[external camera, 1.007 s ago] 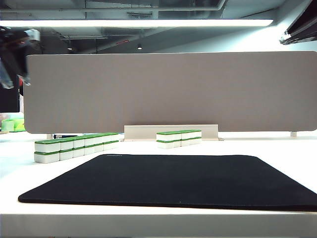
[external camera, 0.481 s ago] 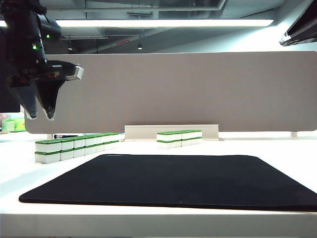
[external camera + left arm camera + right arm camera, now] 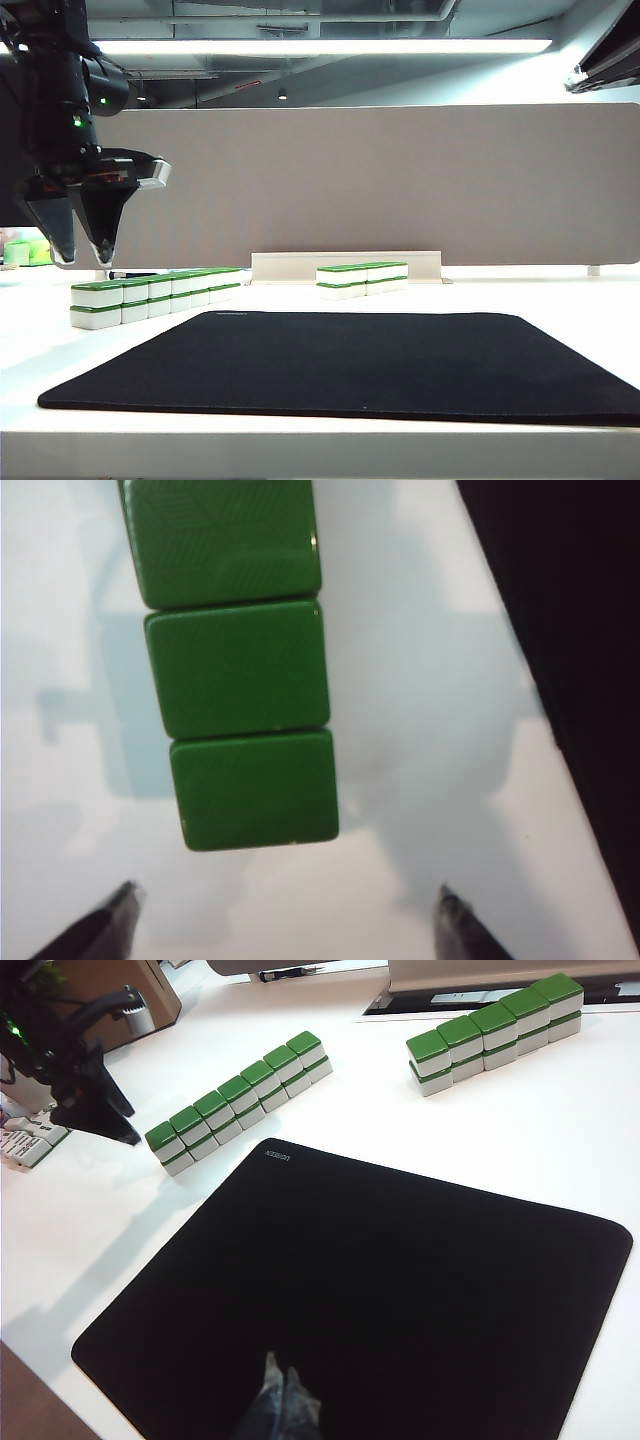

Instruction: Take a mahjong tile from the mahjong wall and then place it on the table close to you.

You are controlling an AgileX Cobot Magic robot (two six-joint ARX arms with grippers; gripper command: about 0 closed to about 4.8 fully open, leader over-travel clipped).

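Nothing picked yet. Left pincer (image 3: 82, 262) hangs wide open and empty just above the near end of the mahjong wall (image 3: 155, 296), which sits intact on the counter (image 3: 560, 300). Right pincer (image 3: 283, 1400) looks closed, empty, over the black mat (image 3: 350, 360). Grasp, lift and placing remain.

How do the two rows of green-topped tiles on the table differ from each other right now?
The long row of green-topped white tiles runs more columns than the short row of green-topped white tiles. The long row sits by the black mat's left corner, the short one farther back, right. The open left claw hovers above the long row's near end; nothing is near the short one. The right claw, shut, is over the mat. Both rows are stacked two high on the white table.
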